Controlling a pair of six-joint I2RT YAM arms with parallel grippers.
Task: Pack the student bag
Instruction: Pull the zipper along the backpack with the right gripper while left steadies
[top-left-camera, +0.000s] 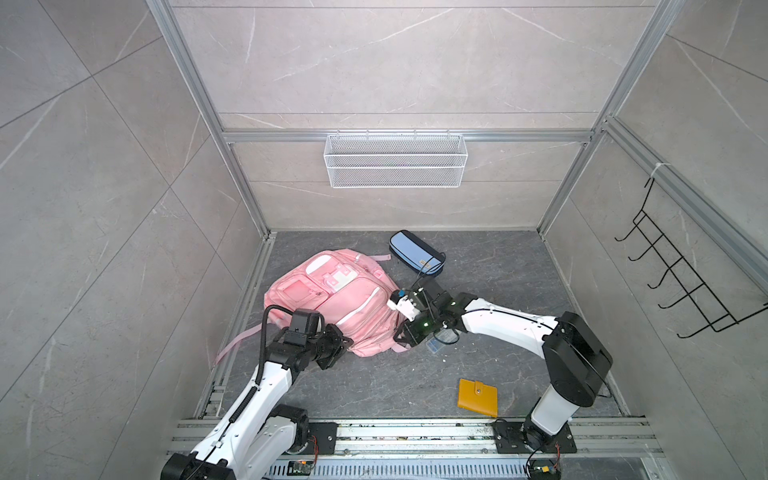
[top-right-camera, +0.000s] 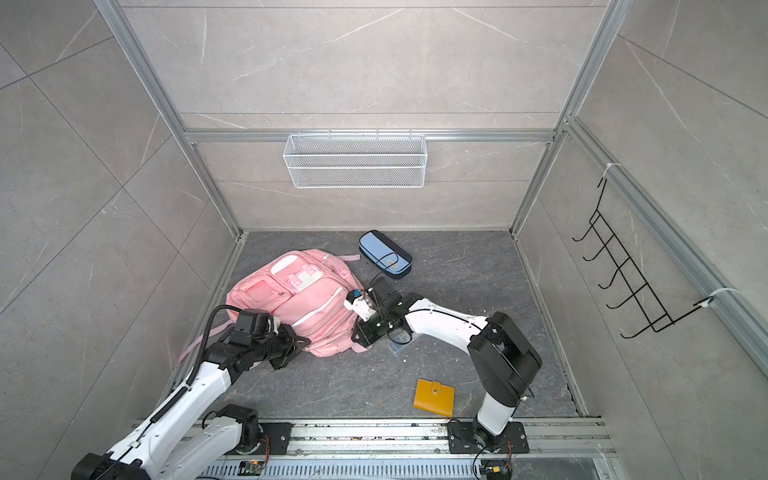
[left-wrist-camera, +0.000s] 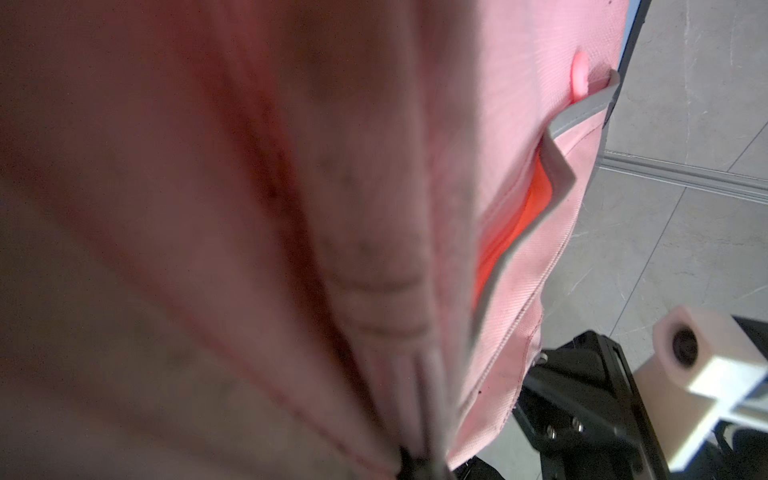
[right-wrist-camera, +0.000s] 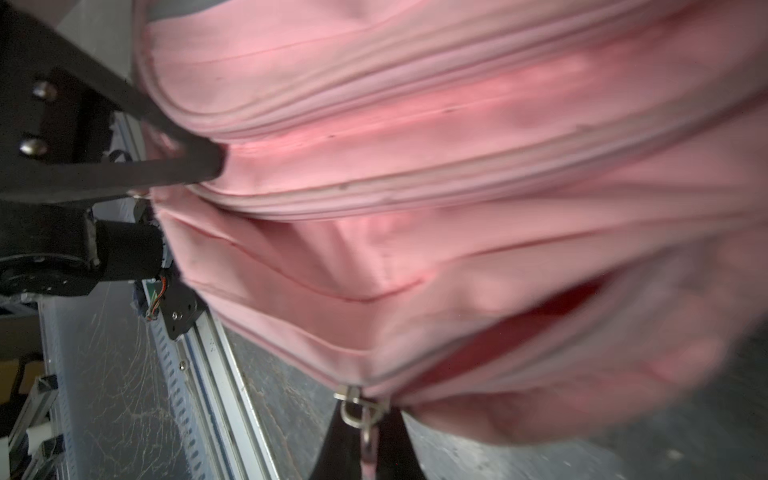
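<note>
Left tool (top-left-camera: 348, 341), right tool (right-wrist-camera: 365, 434), gripping student bag (top-left-camera: 353, 299)

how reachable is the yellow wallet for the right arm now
Probably yes: the wallet lies on open floor by that arm's base. But the right gripper is shut on the zip pull of the backpack.

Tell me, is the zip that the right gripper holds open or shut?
Partly open. In the right wrist view a dark red gap runs along the student bag from the metal zip pull pinched by the right gripper.

Pink student bag (top-left-camera: 332, 303), blue pencil case (top-left-camera: 411, 251), mustard wallet (top-left-camera: 478, 397).
</note>
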